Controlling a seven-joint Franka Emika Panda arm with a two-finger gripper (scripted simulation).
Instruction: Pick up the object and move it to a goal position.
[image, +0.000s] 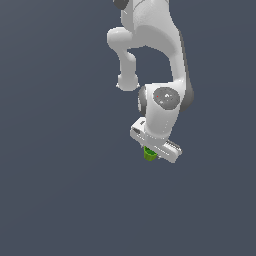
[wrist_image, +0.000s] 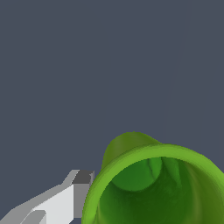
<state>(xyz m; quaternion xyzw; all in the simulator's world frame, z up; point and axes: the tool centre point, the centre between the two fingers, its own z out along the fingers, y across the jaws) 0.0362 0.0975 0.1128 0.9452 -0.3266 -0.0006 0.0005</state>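
The object (image: 149, 154) is a tiny bright green cup that sits right under the white hand of my gripper (image: 151, 151) in the exterior view, partly covered by the hand. In the wrist view the object (wrist_image: 153, 188) is very close and large, showing its hollow inside and flared rim. One white finger with a dark pad (wrist_image: 81, 192) presses against its side. The other finger is outside that picture. The cup sits between the fingers and the gripper is shut on it.
Only a plain dark blue-grey background shows around the arm (image: 160, 60) in both views. No other objects, containers or edges are visible.
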